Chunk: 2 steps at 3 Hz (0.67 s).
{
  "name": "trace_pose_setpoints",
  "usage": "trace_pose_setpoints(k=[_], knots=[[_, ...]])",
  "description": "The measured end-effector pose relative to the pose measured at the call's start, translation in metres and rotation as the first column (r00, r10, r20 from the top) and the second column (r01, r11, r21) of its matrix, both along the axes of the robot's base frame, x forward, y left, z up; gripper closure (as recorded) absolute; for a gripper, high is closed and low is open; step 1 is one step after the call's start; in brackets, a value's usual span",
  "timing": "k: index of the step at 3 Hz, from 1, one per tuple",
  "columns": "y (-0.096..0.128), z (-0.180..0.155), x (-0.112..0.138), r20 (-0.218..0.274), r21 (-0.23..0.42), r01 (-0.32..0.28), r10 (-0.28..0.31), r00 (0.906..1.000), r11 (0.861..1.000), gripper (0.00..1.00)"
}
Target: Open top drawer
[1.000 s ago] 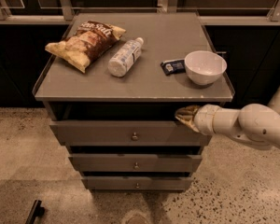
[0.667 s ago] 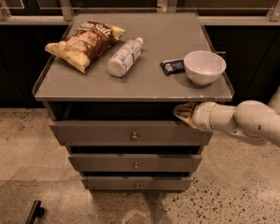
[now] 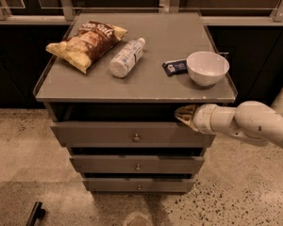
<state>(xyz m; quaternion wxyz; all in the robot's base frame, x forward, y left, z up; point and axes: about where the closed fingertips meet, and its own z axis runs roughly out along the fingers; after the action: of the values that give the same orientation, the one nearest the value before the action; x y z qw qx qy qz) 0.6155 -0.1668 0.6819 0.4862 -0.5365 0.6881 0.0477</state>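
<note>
Where the grey cabinet carries its three drawers, the top drawer (image 3: 94, 134), a wide, flat, matte grey panel with one small round metal knob (image 3: 136, 137) at its centre, sits directly under the cabinet top. A dark gap shows along its upper edge. Below it are two narrower grey fronts, the middle drawer (image 3: 108, 164) and the bottom drawer (image 3: 113, 184), each with its own small knob.

My gripper (image 3: 185, 114) is at the right end of that dark gap, just above the upper right corner of the top drawer and under the lip of the cabinet top. My gripper is clenched, but I cannot tell whether it touches the panel edge. My white rounded arm (image 3: 247, 121) runs from the gripper out to the right edge of the view.

Items on the flat grey cabinet top (image 3: 155, 86):
- a crinkled yellow and brown chip bag (image 3: 87, 44), rear left;
- a clear plastic bottle (image 3: 126, 58), lying on its side just beside the bag;
- a small dark blue packet (image 3: 174, 67), right of centre;
- a round white bowl (image 3: 207, 67), upright, just beside the packet.

The cabinet stands on a speckled stone floor (image 3: 254, 187).
</note>
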Motion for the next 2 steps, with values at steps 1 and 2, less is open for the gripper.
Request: trace_pose_setpoints(k=[1, 2], knots=[[0.0018, -0.003, -0.0031, -0.019, -0.012, -0.008, 0.007, 0.9998, 1.0, 1.0], [0.0001, -0.0063, -0.009, -0.056, -0.02, -0.009, 0.008, 0.9984, 1.0, 1.0]])
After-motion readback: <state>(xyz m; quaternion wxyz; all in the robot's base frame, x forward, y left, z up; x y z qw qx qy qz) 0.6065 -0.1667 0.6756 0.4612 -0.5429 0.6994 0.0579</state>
